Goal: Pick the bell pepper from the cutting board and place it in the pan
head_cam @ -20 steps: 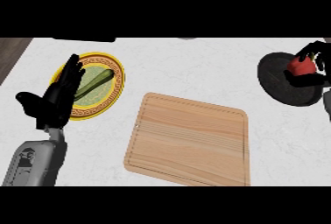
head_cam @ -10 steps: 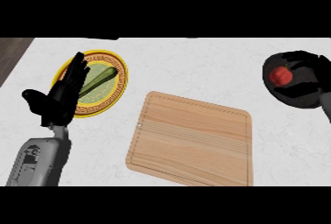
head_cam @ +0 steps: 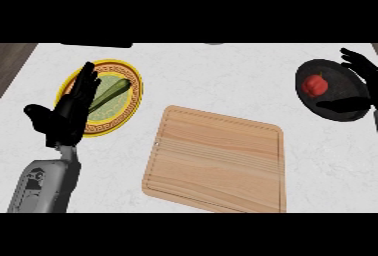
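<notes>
Now the red bell pepper (head_cam: pixel 315 85) lay inside the dark pan (head_cam: pixel 336 111) at the right edge of the frame, apart from the right hand (head_cam: pixel 362 67), whose fingers were spread apart around the pan's far side, holding nothing. The wooden cutting board (head_cam: pixel 218 160) sat bare in the centre of the white desk (head_cam: pixel 221 70). At the left, the left hand (head_cam: pixel 66 112) rested with straight fingers over a yellow-rimmed plate (head_cam: pixel 125 107) carrying a green vegetable (head_cam: pixel 111 92).

Bare cutting board (head_cam: pixel 218 160) between plate (head_cam: pixel 127 107) and pan (head_cam: pixel 336 97)
</notes>
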Available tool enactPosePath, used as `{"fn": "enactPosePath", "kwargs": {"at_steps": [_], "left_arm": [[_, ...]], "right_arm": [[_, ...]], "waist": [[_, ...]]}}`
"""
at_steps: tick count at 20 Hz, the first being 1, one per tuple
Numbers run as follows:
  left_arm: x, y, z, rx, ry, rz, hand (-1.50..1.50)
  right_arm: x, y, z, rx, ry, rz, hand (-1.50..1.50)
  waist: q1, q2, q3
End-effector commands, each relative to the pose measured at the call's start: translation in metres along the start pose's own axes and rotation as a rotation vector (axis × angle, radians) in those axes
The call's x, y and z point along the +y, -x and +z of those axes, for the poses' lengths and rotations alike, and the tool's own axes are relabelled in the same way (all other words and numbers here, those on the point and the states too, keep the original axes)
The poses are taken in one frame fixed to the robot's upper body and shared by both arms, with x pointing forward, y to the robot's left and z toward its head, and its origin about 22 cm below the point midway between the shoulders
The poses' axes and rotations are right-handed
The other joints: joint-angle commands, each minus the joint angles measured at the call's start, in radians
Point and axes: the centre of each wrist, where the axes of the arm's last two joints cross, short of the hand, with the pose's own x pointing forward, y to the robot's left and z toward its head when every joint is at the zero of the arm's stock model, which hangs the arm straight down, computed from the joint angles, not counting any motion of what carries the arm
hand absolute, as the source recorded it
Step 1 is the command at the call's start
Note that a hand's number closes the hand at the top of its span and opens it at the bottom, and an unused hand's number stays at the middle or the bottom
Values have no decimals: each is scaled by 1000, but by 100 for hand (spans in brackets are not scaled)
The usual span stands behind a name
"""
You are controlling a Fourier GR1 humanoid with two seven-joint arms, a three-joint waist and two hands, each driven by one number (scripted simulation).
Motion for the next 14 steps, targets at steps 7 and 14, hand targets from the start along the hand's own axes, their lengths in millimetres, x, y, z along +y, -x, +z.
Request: {"fn": "enactPosePath", "kwargs": {"at_steps": [7, 14], "left_arm": [[6, 16, 10, 22, -41, -7, 0], [0, 17, 17, 50, -76, 5, 0]], "right_arm": [[-70, 35, 49, -70, -28, -368, -150], [-131, 47, 93, -136, -70, -418, -150]], "waist": [[-40, -15, -2], [-67, -30, -4]]}}
